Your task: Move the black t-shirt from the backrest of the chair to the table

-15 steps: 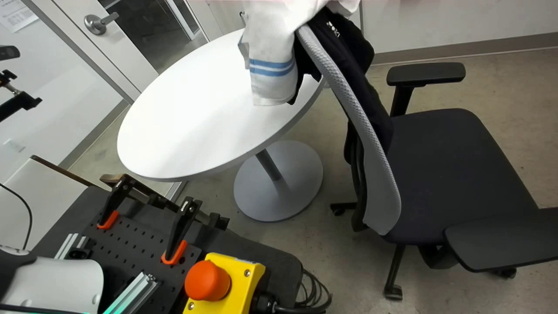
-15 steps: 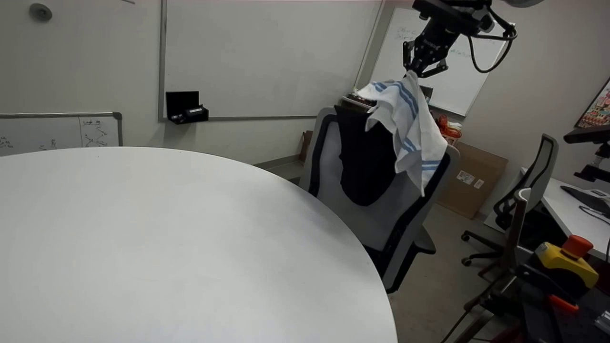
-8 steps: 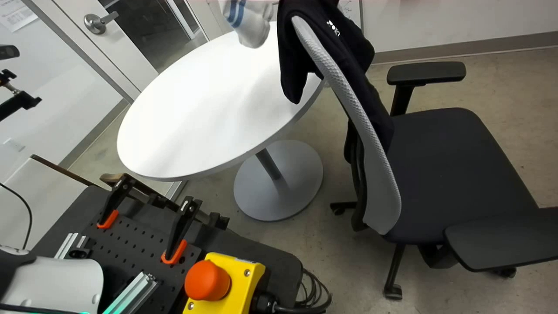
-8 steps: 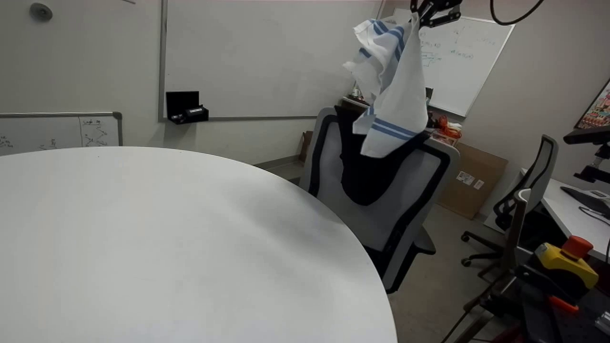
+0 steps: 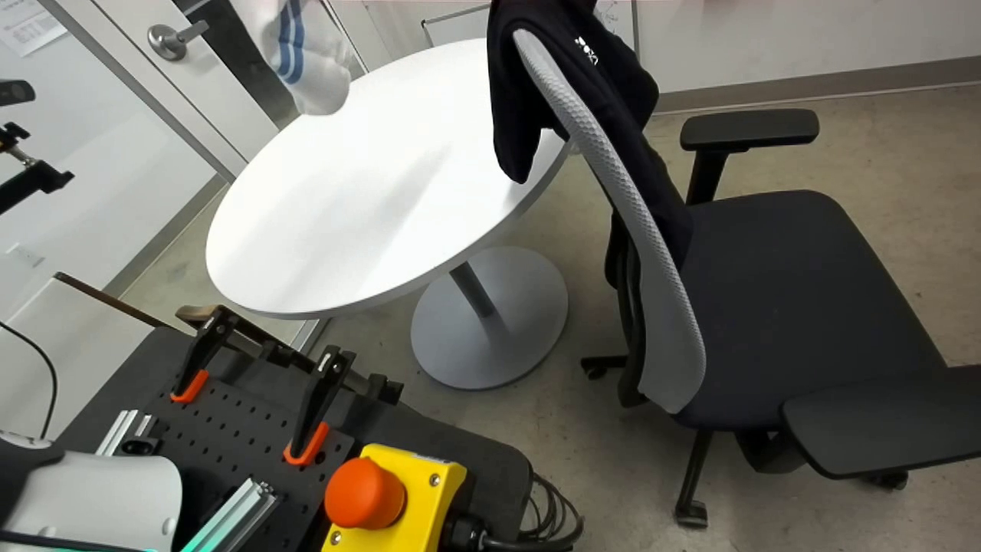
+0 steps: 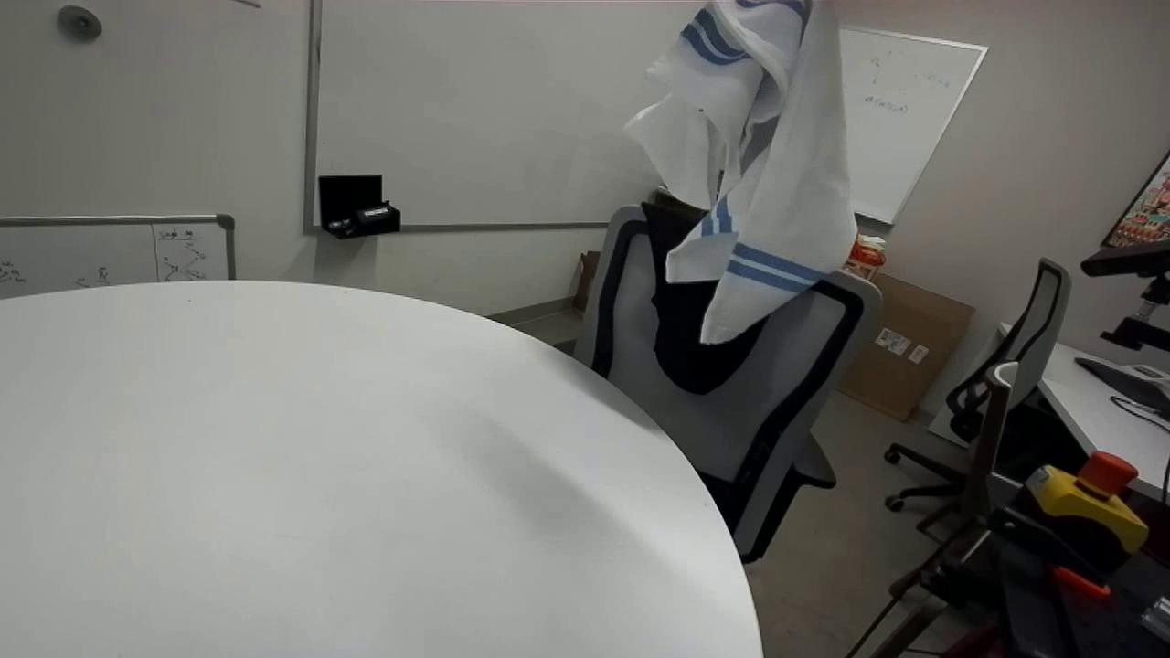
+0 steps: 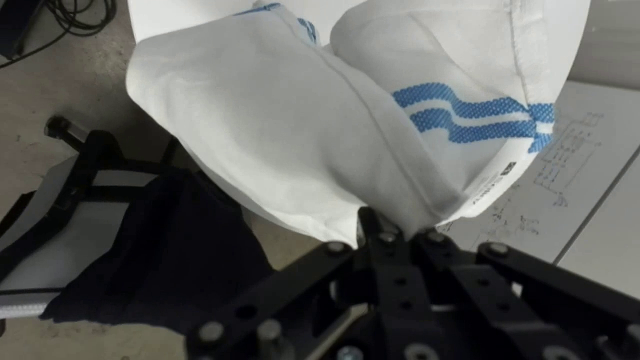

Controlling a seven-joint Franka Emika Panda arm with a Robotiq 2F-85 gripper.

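Note:
The black t-shirt hangs over the top of the grey chair backrest. It shows in both exterior views and at lower left in the wrist view. My gripper is shut on a white towel with blue stripes; the towel hangs from the fingertips. In an exterior view the towel hangs in front of part of the t-shirt. In an exterior view the towel's lower end shows above the table's far edge. The round white table stands beside the chair. The gripper is out of frame in both exterior views.
A black workbench with orange-tipped clamps and a yellow emergency-stop box stands near the table. The chair has black armrests. Whiteboards line the wall. A cardboard box stands behind the chair.
The gripper has lifted the towel off the chair back and risen out of the exterior view. The towel has moved away from the chair, over the table side. The black t-shirt stays on the backrest.

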